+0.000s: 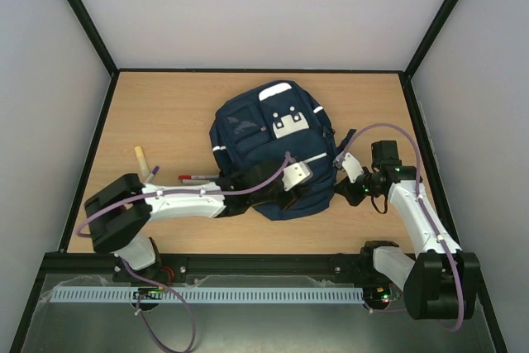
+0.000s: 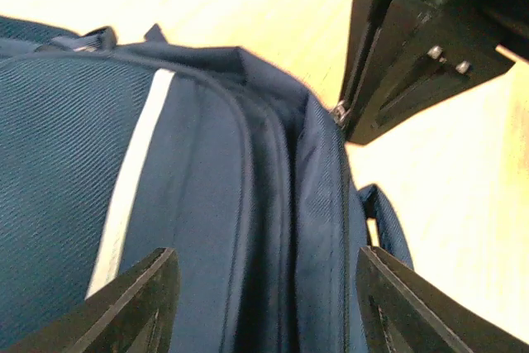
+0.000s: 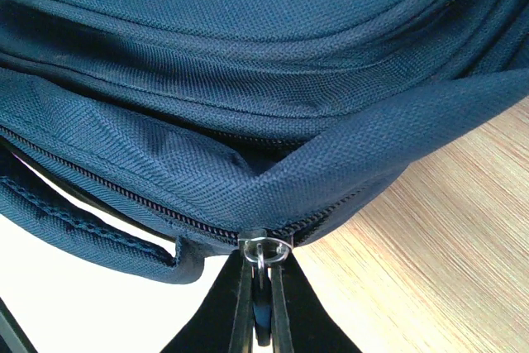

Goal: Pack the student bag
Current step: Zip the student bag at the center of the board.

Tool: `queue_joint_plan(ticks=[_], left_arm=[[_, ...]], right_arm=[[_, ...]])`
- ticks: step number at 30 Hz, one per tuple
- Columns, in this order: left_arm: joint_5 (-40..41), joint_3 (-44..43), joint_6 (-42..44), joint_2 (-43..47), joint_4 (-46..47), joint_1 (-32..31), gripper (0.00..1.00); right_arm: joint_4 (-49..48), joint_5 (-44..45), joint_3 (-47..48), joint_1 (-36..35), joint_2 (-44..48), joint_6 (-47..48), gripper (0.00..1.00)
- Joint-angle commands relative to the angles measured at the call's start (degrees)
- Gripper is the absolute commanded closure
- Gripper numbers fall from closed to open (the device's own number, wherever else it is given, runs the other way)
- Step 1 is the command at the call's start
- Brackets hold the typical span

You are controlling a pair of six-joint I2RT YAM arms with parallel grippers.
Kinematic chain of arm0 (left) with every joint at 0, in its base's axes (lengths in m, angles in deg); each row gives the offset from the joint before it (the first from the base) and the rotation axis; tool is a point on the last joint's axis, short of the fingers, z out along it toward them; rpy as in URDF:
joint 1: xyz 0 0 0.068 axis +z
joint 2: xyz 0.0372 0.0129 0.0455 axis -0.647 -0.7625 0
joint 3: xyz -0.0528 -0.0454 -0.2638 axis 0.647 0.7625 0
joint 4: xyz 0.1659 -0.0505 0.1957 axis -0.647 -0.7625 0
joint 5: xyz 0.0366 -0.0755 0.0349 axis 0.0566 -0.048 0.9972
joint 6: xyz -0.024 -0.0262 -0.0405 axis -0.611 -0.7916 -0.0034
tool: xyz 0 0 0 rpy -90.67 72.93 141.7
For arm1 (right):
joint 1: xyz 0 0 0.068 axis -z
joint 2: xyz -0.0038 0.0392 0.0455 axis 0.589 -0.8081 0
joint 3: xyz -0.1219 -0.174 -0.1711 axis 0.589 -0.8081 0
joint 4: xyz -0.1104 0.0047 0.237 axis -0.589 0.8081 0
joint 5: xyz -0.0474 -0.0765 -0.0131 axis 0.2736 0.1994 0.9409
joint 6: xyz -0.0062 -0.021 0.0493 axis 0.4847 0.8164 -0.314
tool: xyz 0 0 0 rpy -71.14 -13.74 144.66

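**Subject.** The student bag (image 1: 269,142) lies flat on the desk (image 1: 165,113), front pockets up, between the two sets of fingers.

**Right fingers** (image 3: 241,320). Clenched on the zipper pull (image 3: 264,247), which sits directly ahead of their tips at the corner of the bag's edge. The zip track runs away to their left. How much of it is open cannot be told from the wrist view. Judged purpose: to draw the slider along and open a compartment.

**Left fingers** (image 2: 136,307). Released and standing well apart, with the bag's seamed side panel lying between them. No contact with the fabric is confirmed. The right fingers show just beyond them, up and to the right, on the same zip. Judged purpose: to be ready to pinch the fabric and brace it against the pull.

**Loose items.** A pen (image 1: 196,177) and a pale stick-like item (image 1: 142,160) lie well behind the left fingers, beside that arm. They are judged to be contents not yet packed.

**Risk.** With the fabric unbraced, the bag may slide along with the slider.
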Motion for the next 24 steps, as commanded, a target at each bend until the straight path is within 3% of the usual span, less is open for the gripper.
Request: queue_joint_plan(ticks=[1, 4, 8, 16, 19, 24], left_arm=[[-6.6, -5.3, 2.6, -6.6, 0.6, -0.5, 0.36], [-9.4, -9.3, 2.7, -10.8, -0.2, -1.0, 0.3], [-9.5, -12.5, 1.8, -15.2, -0.1, -1.3, 0.33], [-7.7, -14.7, 0.3, -17.7, -2.0, -1.6, 0.74], [-8.0, -14.6, 0.7, -16.9, -3.7, -1.8, 0.95], [-7.1, -13.0, 0.9, -14.5, -4.9, -2.6, 0.97]], right_arm=[[4.4, -2.0, 0.3, -0.3, 0.6, -0.6, 0.99], [4.9, -2.2, 0.4, -0.3, 0.6, -0.3, 0.99], [5.4, -2.4, 0.7, -0.3, 0.6, -0.4, 0.99], [4.3, 3.0, 1.8, -0.1, -1.1, 0.3, 0.99], [2.8, 4.5, 3.0, 1.6, -3.8, 1.6, 0.99], [2.3, 3.8, 6.7, 5.1, -10.0, 2.0, 0.99]])
